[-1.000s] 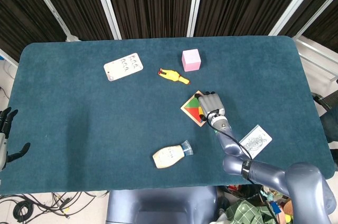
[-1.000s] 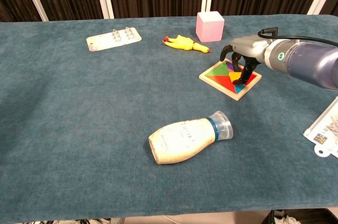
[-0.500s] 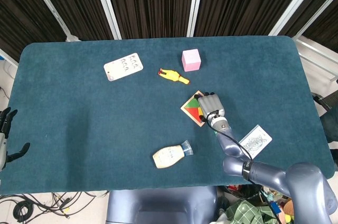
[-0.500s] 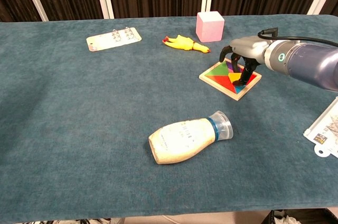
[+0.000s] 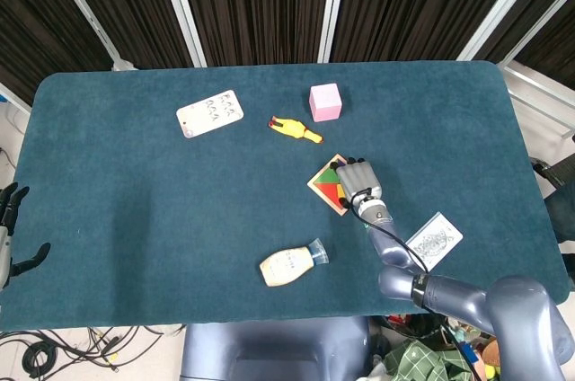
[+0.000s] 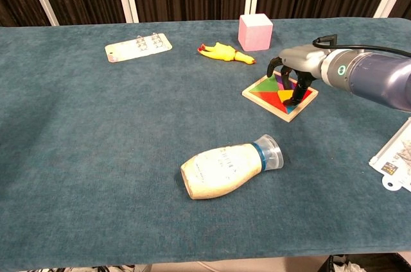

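Note:
My right hand (image 5: 359, 183) (image 6: 297, 67) arches over a square wooden puzzle board (image 5: 325, 181) (image 6: 272, 96) with coloured triangular pieces, right of the table's middle. Its fingers (image 6: 296, 95) point down, spread apart, with the dark tips on or just above the board's far right part. The board lies flat on the cloth and the hand holds nothing. My left hand (image 5: 11, 235) hangs off the table's left edge in the head view, fingers spread and empty.
On the blue cloth table (image 5: 135, 210) lie a tipped cream bottle with a clear cap (image 5: 292, 264) (image 6: 228, 168), a yellow rubber chicken (image 5: 295, 129) (image 6: 225, 52), a pink cube (image 5: 325, 101) (image 6: 255, 32), a white blister card (image 5: 209, 113) (image 6: 139, 47) and a printed packet (image 5: 434, 240) (image 6: 395, 156).

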{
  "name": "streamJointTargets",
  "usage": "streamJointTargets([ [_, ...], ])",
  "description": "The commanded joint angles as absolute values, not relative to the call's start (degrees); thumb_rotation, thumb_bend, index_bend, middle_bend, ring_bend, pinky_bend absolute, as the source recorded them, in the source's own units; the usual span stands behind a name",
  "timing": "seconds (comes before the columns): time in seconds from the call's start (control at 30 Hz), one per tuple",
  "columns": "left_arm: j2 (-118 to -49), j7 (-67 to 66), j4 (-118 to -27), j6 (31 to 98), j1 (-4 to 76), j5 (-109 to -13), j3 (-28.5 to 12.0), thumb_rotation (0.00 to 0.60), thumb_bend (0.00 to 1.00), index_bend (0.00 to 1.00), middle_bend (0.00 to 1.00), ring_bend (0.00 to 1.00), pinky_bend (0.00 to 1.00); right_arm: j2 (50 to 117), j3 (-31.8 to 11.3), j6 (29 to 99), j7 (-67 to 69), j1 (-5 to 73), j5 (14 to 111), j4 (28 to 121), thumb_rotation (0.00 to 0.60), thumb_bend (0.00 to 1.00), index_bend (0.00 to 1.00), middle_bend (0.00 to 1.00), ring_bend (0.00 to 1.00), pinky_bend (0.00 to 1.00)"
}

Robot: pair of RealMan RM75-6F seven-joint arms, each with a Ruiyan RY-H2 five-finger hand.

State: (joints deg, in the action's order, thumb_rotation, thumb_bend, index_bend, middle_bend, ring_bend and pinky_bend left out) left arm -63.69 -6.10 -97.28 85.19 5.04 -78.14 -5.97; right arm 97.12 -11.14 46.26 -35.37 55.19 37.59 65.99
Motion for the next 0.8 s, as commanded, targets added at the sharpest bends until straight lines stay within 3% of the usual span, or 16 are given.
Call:
streamJointTargets([
  [0.03,-63.7,-6.1,-97.3,85.2,5.0,-78.1,-5.9,0.600,0.24,0.10,0.02,0.00,0.00,97.1,-11.2,46.3,-35.5,55.2,37.3,65.9,0.600,0.21,0.23,0.28,0.17,0.22],
  [0.8,-63.6,-6.1,-97.4,85.2,5.0,-78.0,-6.0,0.600,0.24,0.10,0.02,0.00,0.00,97.5,-11.5,46.6,-35.1,55.3,37.5,65.5,0.600,0.21,0.23,0.27,0.17,0.22],
])
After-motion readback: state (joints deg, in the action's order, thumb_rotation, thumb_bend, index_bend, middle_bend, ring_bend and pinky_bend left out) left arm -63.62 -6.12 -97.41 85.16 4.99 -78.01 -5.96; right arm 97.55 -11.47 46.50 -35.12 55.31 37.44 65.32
